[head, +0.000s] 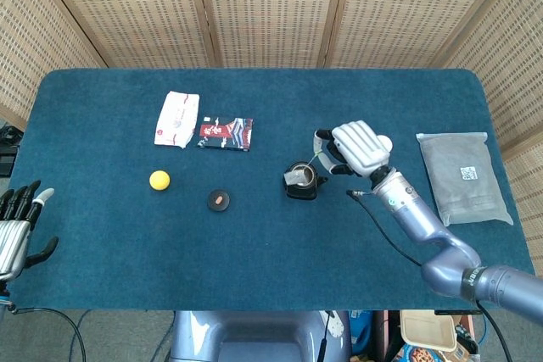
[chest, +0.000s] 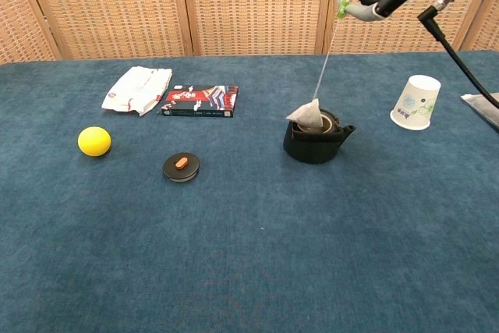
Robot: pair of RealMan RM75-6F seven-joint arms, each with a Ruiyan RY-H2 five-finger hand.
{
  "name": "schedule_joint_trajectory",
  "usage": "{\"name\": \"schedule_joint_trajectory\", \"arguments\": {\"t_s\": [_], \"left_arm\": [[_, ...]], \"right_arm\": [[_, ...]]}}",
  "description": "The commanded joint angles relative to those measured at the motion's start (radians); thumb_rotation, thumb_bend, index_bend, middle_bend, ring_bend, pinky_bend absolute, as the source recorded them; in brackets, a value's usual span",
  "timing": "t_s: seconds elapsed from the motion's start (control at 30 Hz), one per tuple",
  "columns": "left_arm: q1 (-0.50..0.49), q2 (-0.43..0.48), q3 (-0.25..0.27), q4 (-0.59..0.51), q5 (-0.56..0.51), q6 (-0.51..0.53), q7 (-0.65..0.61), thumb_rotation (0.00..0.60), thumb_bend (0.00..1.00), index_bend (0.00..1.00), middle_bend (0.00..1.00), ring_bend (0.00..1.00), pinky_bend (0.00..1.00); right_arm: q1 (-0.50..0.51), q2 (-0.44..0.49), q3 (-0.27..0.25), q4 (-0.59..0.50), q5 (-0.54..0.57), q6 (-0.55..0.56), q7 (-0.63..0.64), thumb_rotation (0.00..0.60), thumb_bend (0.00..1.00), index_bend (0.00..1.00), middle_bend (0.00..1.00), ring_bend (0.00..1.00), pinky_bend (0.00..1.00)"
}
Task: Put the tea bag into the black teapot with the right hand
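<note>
White right robot hand point(head: 361, 147) pinches the tea bag point(chest: 305, 115) string above the black teapot point(chest: 313, 137).

Open counter point(chest: 257, 255) lies in front of the black teapot point(chest: 314, 140); the paper cup point(chest: 414, 102) stands to its right, the lid point(chest: 181, 166) and yellow ball point(chest: 94, 141) well left

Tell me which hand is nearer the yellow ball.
Left. The left hand sits at the table's near-left edge, across from the yellow ball; the right hand is beyond the teapot.
</note>
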Motion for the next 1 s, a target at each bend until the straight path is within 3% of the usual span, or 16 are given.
{"name": "schedule_joint_trajectory", "arguments": {"t_s": [0.03,0.3,1.0], "left_arm": [[0.000,-0.001,0.000,0.003,-0.001,-0.001,0.000,0.600,0.34,0.10,0.02,0.00,0.00],[0.000,-0.005,0.001,0.007,-0.002,-0.003,-0.003,0.600,0.34,0.10,0.02,0.00,0.00],[0.001,-0.011,0.002,0.018,-0.007,-0.007,-0.009,0.600,0.34,0.10,0.02,0.00,0.00]], "right_arm": [[0.005,-0.012,-0.007,0.010,0.000,-0.005,0.001,0.600,0.65,0.65,1.00,0.94,0.96],[0.015,-0.041,-0.022,0.038,0.001,-0.016,0.005,0.600,0.65,0.65,1.00,0.94,0.95],[0.041,-0.059,0.008,0.084,0.060,-0.008,-0.023,0.600,0.65,0.65,1.00,0.94,0.95]]}}
